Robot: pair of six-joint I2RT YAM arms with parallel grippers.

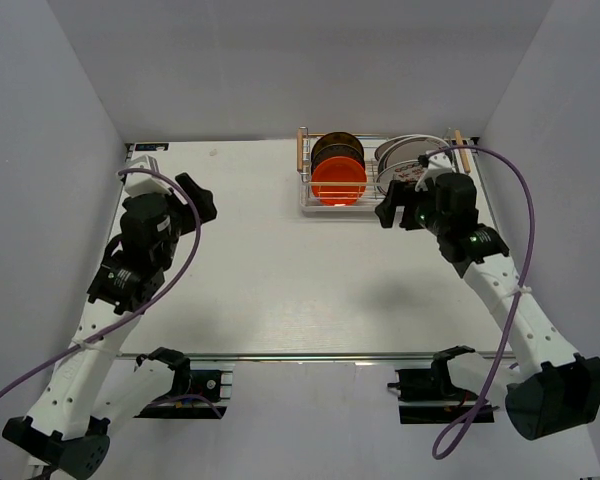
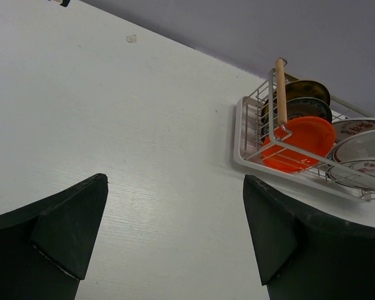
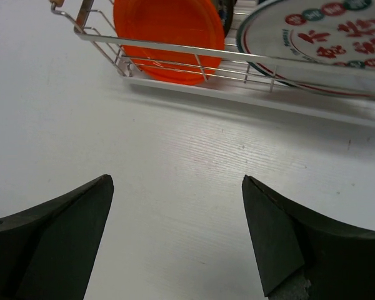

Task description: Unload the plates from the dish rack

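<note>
**Unloading scene, all plates in place.** One wire dish rack [image 1: 301, 152] stands at the far edge of the table [image 1: 280, 280], right of centre. Its left half holds three small upright plates: an orange plate [image 1: 338, 180] in front, a dark plate [image 2: 306, 107], then a yellow-patterned plate [image 2: 309, 89]. Its right half holds large white plates [image 1: 405, 152], at least two. From above, the right gripper [image 3: 175, 181] partly covers them, so their count is uncertain. Both it and the left gripper [image 2: 175, 181] gape wide, holding nothing.

A white table [image 1: 280, 290] sat between plain grey walls [image 1: 310, 60]. A small mark [image 2: 131, 39] showed on its far side, and a silver rail [image 1: 310, 355] ran along its near edge.
</note>
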